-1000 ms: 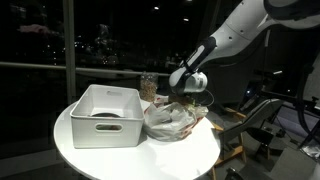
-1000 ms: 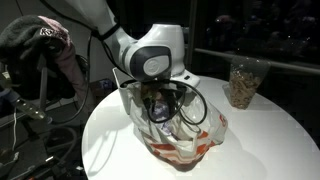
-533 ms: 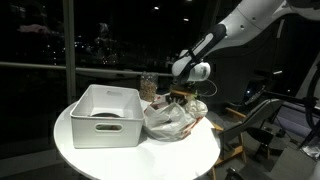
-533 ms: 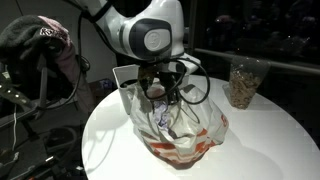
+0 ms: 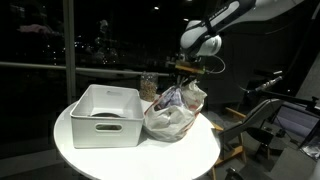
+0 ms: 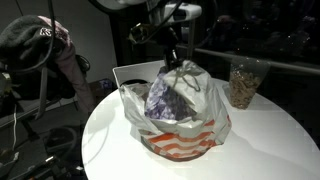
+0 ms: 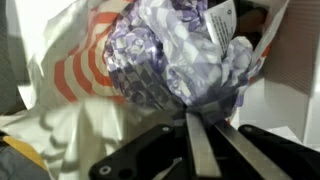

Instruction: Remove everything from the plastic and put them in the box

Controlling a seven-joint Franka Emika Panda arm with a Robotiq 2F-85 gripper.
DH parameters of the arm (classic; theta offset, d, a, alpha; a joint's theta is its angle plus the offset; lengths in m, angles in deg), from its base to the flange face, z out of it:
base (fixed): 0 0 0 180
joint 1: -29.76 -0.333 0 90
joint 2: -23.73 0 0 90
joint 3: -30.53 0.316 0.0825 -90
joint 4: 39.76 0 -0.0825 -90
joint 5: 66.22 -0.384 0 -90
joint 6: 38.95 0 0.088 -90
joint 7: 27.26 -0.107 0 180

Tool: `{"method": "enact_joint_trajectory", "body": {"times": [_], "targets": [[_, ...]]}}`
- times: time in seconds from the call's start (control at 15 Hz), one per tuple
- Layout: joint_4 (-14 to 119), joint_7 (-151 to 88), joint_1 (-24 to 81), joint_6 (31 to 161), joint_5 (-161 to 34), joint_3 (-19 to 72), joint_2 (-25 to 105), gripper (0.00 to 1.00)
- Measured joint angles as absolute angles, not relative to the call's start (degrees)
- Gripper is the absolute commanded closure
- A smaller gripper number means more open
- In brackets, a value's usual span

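Observation:
A clear plastic bag with red stripes (image 5: 172,119) sits on the round white table (image 5: 100,155), also in an exterior view (image 6: 180,135). My gripper (image 5: 185,70) is shut on the top of a purple-and-white crinkly packet (image 5: 178,97) and holds it lifted, its lower part still inside the bag; it shows in an exterior view (image 6: 170,95) and fills the wrist view (image 7: 180,60), pinched at the fingers (image 7: 200,150). The white box (image 5: 105,113) stands beside the bag, its rim behind the bag in an exterior view (image 6: 135,72).
A glass jar with brown contents (image 6: 243,82) stands at the table's back, also seen behind the bag (image 5: 148,86). Chairs and equipment (image 5: 265,120) stand beyond the table. A person's clothing (image 6: 45,50) is at the side.
My gripper has risen out of the bag with the purple packet pinched in it, pulling the packet and the bag's top upward.

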State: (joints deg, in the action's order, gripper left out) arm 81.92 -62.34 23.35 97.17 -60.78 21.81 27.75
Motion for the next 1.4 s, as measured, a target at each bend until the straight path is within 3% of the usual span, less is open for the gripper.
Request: {"method": "enact_joint_trajectory", "body": {"times": [0.87,1.4], "targets": [[77.0,-63.4,27.3,100.4,-56.3,35.5,6.8,0.99],[72.1,-64.4,27.4,102.6,-50.9,47.7,7.4,0.99]]}}
